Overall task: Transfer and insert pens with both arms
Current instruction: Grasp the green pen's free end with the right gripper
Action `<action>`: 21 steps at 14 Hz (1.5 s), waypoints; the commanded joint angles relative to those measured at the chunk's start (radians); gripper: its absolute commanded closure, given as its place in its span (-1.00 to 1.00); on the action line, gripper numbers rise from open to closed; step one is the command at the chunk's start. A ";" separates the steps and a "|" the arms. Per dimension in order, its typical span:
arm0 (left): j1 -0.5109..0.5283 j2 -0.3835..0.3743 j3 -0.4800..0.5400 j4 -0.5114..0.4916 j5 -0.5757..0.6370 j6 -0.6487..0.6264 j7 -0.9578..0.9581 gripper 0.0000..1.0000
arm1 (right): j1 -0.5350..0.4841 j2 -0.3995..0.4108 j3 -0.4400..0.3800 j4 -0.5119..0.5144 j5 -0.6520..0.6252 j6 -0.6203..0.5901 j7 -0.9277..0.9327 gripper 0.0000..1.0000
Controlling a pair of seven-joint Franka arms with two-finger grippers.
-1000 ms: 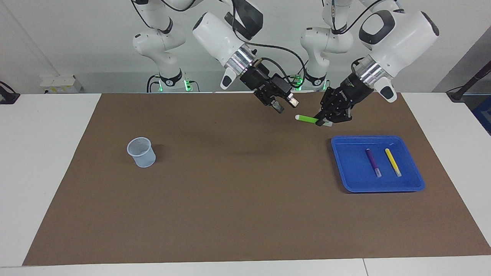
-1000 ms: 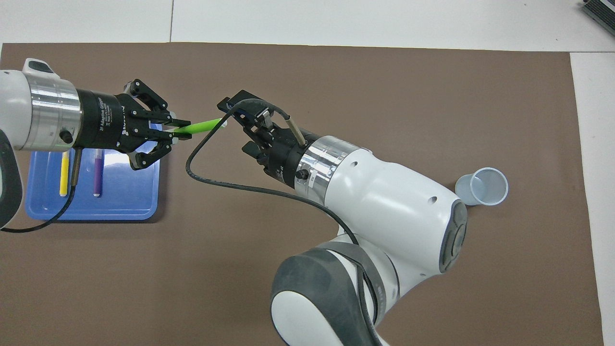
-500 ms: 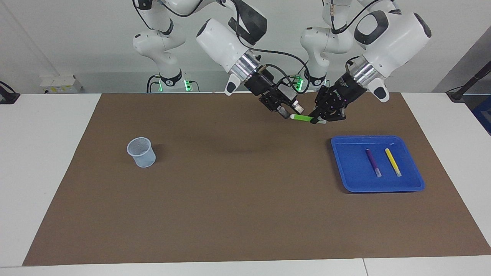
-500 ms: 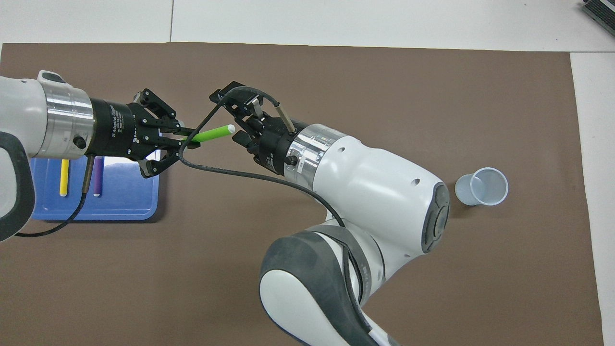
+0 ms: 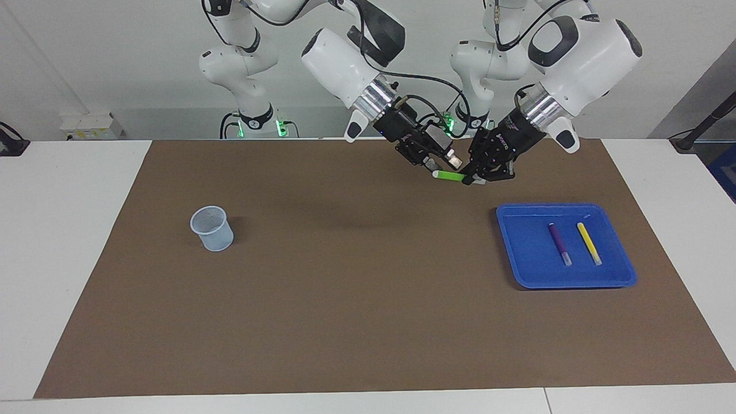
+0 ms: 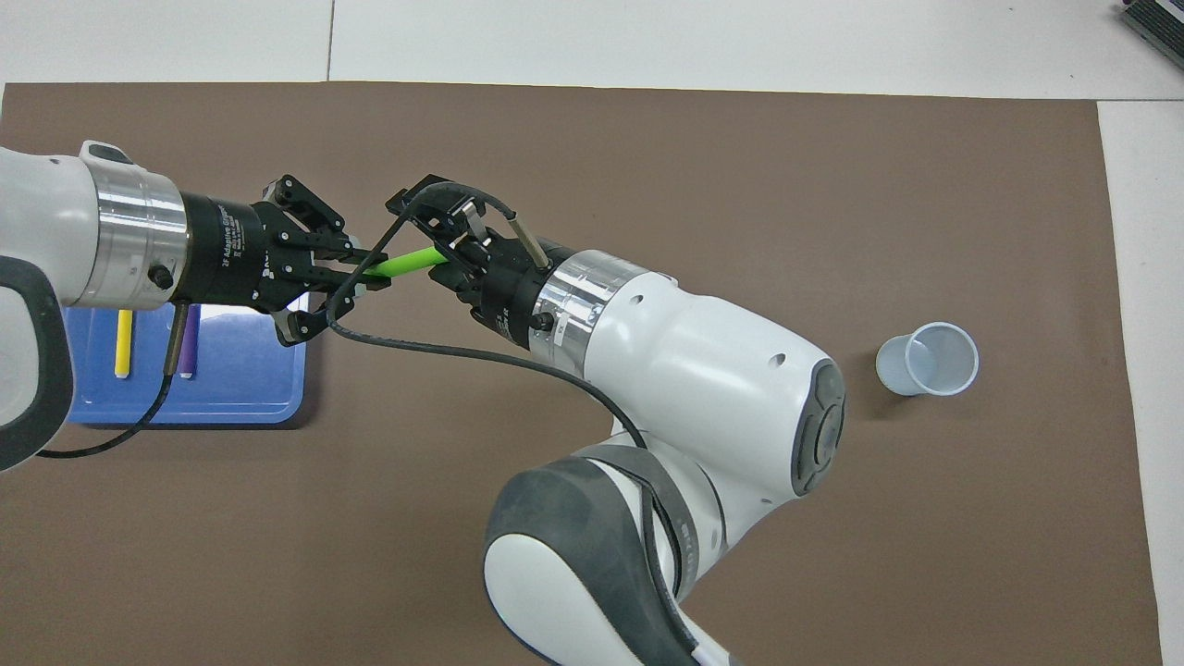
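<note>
The bright green pen (image 5: 451, 176) (image 6: 407, 263) hangs level above the brown mat, beside the blue tray. My left gripper (image 5: 472, 178) (image 6: 356, 273) is shut on one end of it. My right gripper (image 5: 445, 167) (image 6: 442, 252) is open, its fingers on either side of the pen's free whitish end with a gap still showing. The purple pen (image 5: 558, 243) (image 6: 188, 356) and the yellow pen (image 5: 589, 242) (image 6: 122, 342) lie side by side in the tray; the left arm partly covers them in the overhead view.
The blue tray (image 5: 523, 241) (image 6: 250, 388) sits toward the left arm's end of the table. A pale translucent cup (image 5: 211, 228) (image 6: 928, 359) stands upright toward the right arm's end. A thin dark pole (image 5: 704, 123) slants off the table's edge.
Both grippers drew together. The left one carried the green pen toward the right gripper, which came up around the pen's free end and narrowed its fingers.
</note>
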 commanded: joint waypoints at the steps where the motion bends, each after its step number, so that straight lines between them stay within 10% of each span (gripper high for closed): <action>1: -0.022 -0.030 0.013 -0.030 -0.009 -0.006 -0.014 1.00 | -0.007 0.016 0.000 0.012 0.005 0.024 -0.043 -0.38; 12: -0.022 -0.035 0.013 -0.030 -0.009 -0.011 -0.018 1.00 | -0.007 0.018 0.000 0.012 0.007 0.024 -0.042 0.17; 21: -0.022 -0.037 0.013 -0.029 -0.007 -0.009 -0.030 1.00 | 0.008 0.015 0.002 -0.001 0.007 0.053 -0.045 0.01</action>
